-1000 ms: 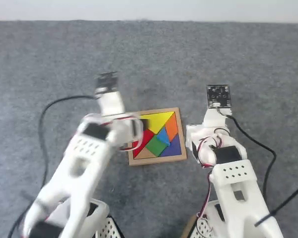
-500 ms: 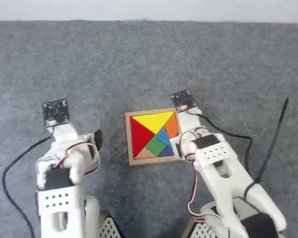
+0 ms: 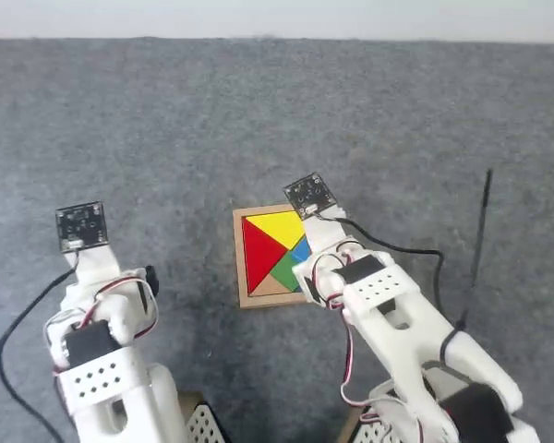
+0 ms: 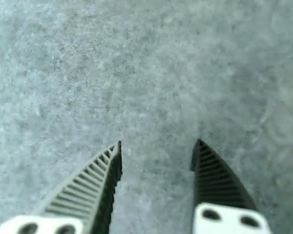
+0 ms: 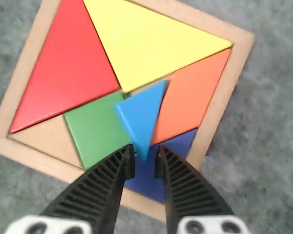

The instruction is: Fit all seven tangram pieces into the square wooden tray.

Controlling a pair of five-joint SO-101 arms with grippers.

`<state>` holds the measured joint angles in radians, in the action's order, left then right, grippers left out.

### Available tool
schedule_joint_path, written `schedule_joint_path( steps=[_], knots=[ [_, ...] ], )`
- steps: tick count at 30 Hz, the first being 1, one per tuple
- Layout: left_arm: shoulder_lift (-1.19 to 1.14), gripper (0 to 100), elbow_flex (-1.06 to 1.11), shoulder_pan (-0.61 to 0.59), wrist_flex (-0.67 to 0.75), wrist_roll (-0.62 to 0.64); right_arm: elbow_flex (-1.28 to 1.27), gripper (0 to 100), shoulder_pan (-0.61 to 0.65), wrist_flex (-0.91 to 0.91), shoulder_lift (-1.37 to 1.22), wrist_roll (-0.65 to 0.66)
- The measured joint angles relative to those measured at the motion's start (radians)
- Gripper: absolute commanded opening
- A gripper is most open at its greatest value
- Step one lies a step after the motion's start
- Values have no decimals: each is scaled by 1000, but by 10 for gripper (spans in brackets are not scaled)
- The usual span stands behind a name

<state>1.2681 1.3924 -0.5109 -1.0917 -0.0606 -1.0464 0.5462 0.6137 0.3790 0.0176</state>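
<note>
The left arm (image 3: pixel 97 369) stands at 8 o'clock on the grey carpet (image 3: pixel 369 111), well apart from the tray. The left gripper (image 4: pixel 159 143) hangs over bare carpet, its fingers spread wide with nothing between them.

The tray (image 3: pixel 239 277) lies near the middle of the carpet, at 3 o'clock from the left arm. Seen from above, the red triangle (image 3: pixel 258 251) fills its 9 o'clock side. The yellow triangle (image 3: pixel 277 228) fills 12 o'clock, and the green square (image 3: pixel 284 271) sits toward 6 o'clock. At 7 o'clock is a tan triangle (image 5: pixel 41 139); I cannot tell whether it is a piece or the tray's bare floor.

The right arm (image 3: pixel 388 305) reaches in from 5 o'clock and covers the tray's 3 to 5 o'clock part. The right gripper (image 5: pixel 145 148) has its fingers drawn close, at the narrow corner of the blue triangle (image 5: pixel 142 114). That triangle lies askew, one edge over the green square, its far corner near where the yellow triangle meets the orange piece (image 5: pixel 188 97). The purple piece (image 5: pixel 181 141) lies under the gripper, beside the orange piece and against the rim.
</note>
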Motion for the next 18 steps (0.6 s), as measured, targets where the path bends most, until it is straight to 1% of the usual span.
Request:
schedule_joint_path(
  steps=[4, 11, 14, 18],
  knots=[
    [0, 119, 3, 0, 0, -20, 31, 83, -5, -57, -72, 0],
    [0, 119, 3, 0, 0, -25, 55, 83, 0, -64, -107, 2],
    [0, 119, 3, 0, 0, -25, 57, 83, 0, -14, -84, 2],
    [0, 119, 3, 0, 0, -26, 55, 83, -5, 98, 26, 3]
  ],
)
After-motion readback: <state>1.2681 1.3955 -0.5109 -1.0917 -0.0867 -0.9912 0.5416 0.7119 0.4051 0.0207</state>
